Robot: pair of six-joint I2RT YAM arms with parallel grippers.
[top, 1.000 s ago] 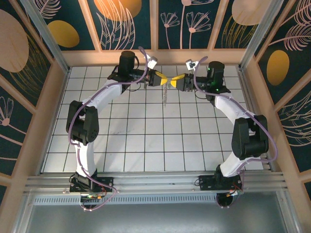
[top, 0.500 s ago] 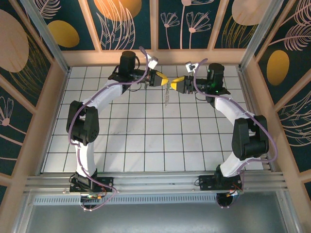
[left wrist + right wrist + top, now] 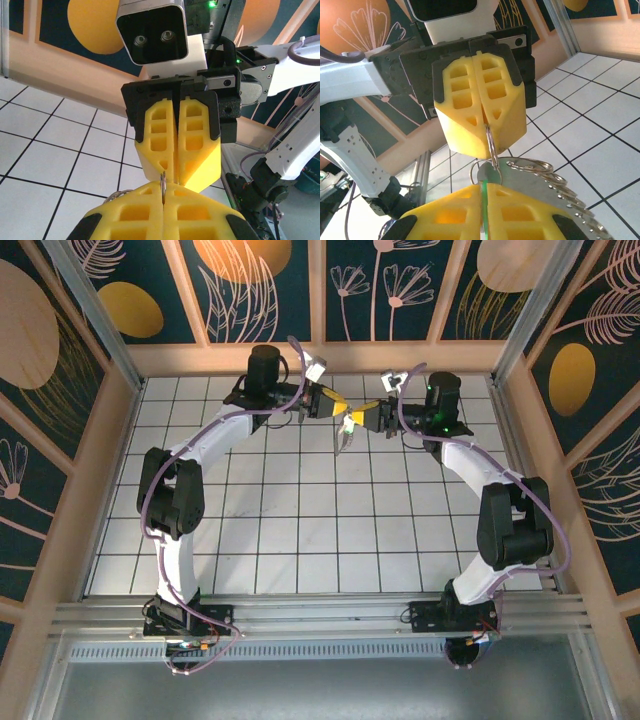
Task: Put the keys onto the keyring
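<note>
My left gripper (image 3: 338, 406) and right gripper (image 3: 362, 414) meet nose to nose in mid-air over the far part of the tiled tabletop (image 3: 300, 530), with the keyring (image 3: 490, 144) between them. The left gripper is fully closed and pinches the thin wire of the keyring at its upper end. Directly beneath the keyring, the right gripper is closed too, on what looks to be the green-headed key (image 3: 482, 200), which shows as a green sliver edge-on between its yellow pads. A flat grey plate edged with small silvery rings (image 3: 555, 184) hangs off the keyring's lower side, clear of the tabletop.

I judge the step in hand to be working this key onto the wire. The clamp on the keyring has to be the fixed point, so I should hold the left arm dead steady and let only the right one travel. With the key this close to the keyring, small slow moves along the wire suit best. A pull away from the keyring could drag the wire out of the pads. The key's hole is hidden from me, so I cannot tell whether it has caught the wire. I would check that before easing either grip, and mind the dangling plate, which may swing and twist the keyring.
</note>
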